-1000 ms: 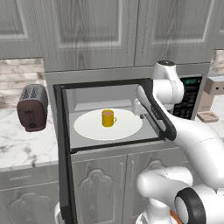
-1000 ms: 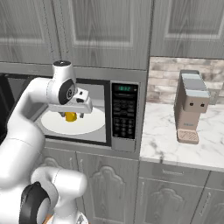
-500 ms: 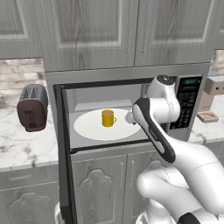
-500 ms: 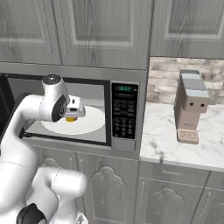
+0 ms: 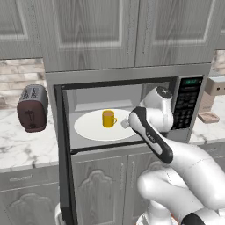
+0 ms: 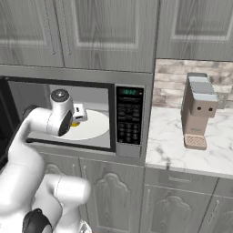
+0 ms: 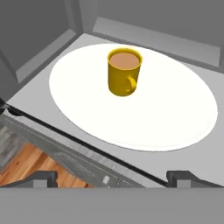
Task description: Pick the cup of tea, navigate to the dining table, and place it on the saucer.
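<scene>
The cup of tea (image 5: 108,118) is a small yellow mug full of brown liquid. It stands upright on the white round microwave plate (image 5: 88,130) inside the open microwave. In the hand view the cup (image 7: 124,72) sits ahead of me, its handle turned toward the camera. My gripper (image 5: 125,123) hangs at the mouth of the microwave, right of the cup and apart from it. It is open, and the fingertips (image 7: 43,177) stand wide with nothing between them. From the right base view the gripper (image 6: 80,113) partly covers the cup (image 6: 75,123). The dining table and the saucer are out of view.
The microwave door (image 5: 61,154) swings open to the left. The control panel (image 5: 187,103) is on the right of the cavity. A dark toaster (image 5: 31,107) stands on the marble worktop to the left, a coffee machine (image 6: 198,111) to the right. Cabinets hang above.
The arm has come down and swung left, bringing the hand lower in front of the microwave's mouth, nearer the cup. The cup has not moved.
</scene>
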Motion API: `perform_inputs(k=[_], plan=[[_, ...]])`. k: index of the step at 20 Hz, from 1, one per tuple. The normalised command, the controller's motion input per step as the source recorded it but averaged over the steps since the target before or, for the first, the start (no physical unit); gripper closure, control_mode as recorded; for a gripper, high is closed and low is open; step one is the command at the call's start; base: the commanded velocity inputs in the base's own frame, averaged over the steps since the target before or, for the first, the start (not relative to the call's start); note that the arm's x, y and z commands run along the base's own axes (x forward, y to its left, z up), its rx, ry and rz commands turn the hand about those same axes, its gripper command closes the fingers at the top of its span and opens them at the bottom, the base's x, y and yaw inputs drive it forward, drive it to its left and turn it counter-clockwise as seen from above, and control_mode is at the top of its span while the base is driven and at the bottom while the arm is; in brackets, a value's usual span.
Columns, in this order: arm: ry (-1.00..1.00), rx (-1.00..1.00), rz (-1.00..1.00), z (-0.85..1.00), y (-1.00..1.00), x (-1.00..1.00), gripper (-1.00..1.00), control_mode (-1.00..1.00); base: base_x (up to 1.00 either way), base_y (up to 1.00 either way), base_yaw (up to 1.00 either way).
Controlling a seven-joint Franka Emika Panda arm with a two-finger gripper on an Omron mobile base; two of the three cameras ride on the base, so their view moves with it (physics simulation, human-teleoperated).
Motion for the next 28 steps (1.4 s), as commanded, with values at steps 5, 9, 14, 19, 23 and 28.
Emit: perform_inputs(k=[5,9,14,19,23,28], plan=[[0.02,0.0,0.12,-0.05,0.14,0.52,-1.0,-1.0,0.0,0.0,0.0],[0.01,0.02,0.11,-0.07,0.02,0.37,-1.0,-1.0,0.0,0.0,0.0],[0.04,0.0,0.06,-0.32,0.23,0.12,-1.0,-1.0,0.0,0.0,0.0],[0.0,0.0,0.0,-0.12,0.25,0.06,-1.0,-1.0,0.0,0.0,0.0],[0.0,0.0,0.0,-0.11,0.04,0.45,-1.0,-1.0,0.0,0.0,0.0],[0.0,0.0,0.0,-0.14,0.0,0.4,-1.0,-1.0,0.0,0.0,0.0]])
